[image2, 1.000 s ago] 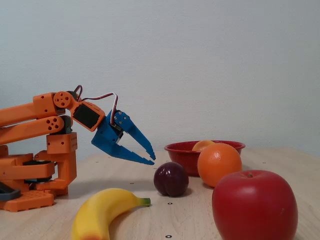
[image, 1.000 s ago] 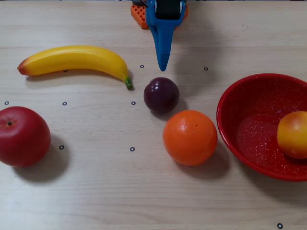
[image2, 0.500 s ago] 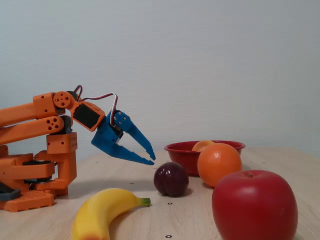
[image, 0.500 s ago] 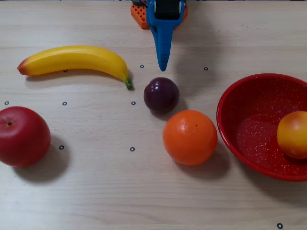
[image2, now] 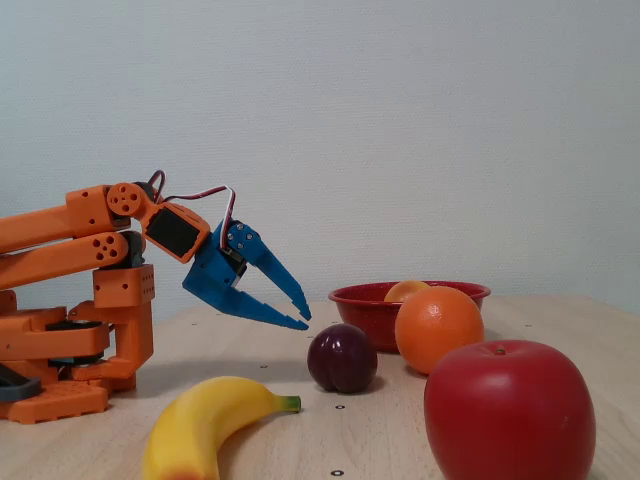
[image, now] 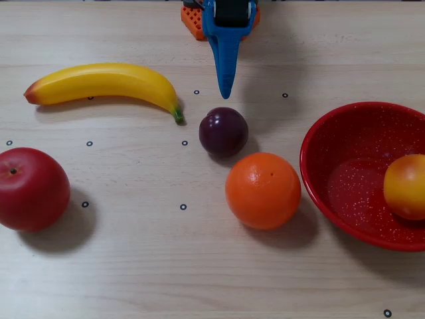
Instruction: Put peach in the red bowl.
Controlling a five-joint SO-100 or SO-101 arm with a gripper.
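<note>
The peach (image: 406, 187), yellow-orange with a red blush, lies inside the red bowl (image: 345, 139) at the right edge of a fixed view. In the side fixed view only its top (image2: 407, 290) shows above the bowl's rim (image2: 360, 295). My blue gripper (image2: 302, 313) hangs above the table near the arm's base, slightly open and empty, apart from all the fruit. From above its fingertips (image: 226, 92) point at the dark plum.
A dark plum (image: 224, 132) lies just below the gripper tip. An orange (image: 263, 191) sits beside the bowl's left rim. A banana (image: 103, 84) lies at the upper left, a big red apple (image: 30, 189) at the left edge.
</note>
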